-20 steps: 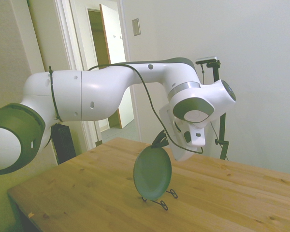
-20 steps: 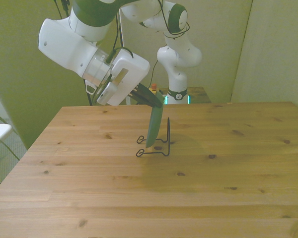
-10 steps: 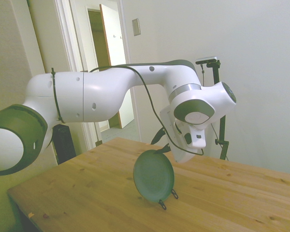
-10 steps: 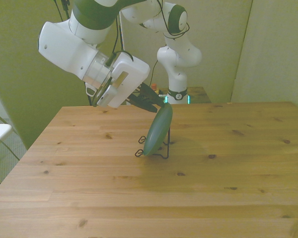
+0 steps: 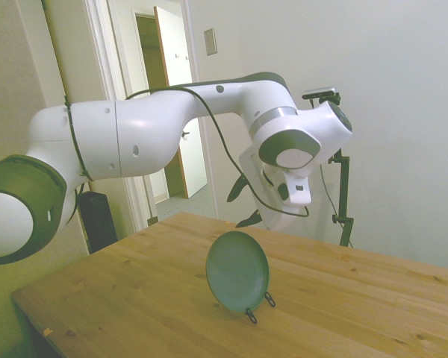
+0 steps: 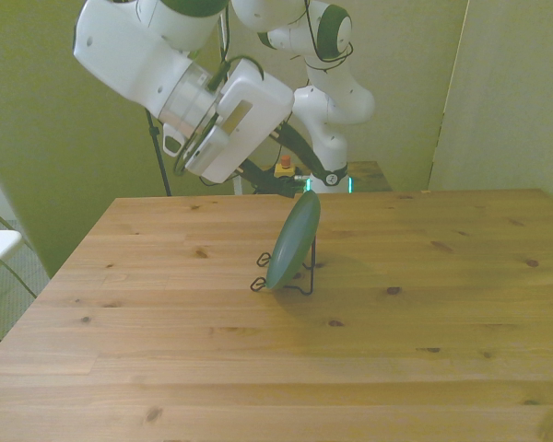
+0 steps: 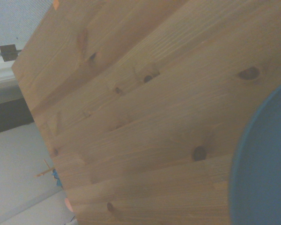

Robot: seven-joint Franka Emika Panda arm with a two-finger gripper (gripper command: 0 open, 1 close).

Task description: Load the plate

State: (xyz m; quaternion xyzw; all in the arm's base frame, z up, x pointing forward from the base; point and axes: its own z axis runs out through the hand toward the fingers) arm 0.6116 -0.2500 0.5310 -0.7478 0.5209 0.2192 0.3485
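Note:
The teal plate (image 5: 237, 270) stands on edge in a black wire rack (image 5: 251, 316) near the table's middle, leaning back against the rack's upright (image 6: 311, 247). From across the table the plate (image 6: 293, 241) shows edge-on and tilted. My gripper (image 5: 241, 203) hangs above and behind the plate's top rim, apart from it, open and holding nothing. The gripper (image 6: 306, 182) sits just over the rim in the front view. The wrist view catches only a blurred arc of the plate (image 7: 264, 164) over bare wood.
The wooden table (image 6: 166, 350) stretches wide around the rack. Its far edge in the side view drops off toward a doorway and a dark box on the floor.
The gripper has let go of the plate and risen up and back. The plate, upright a second ago, tipped back to lean in the rack and now rests there.

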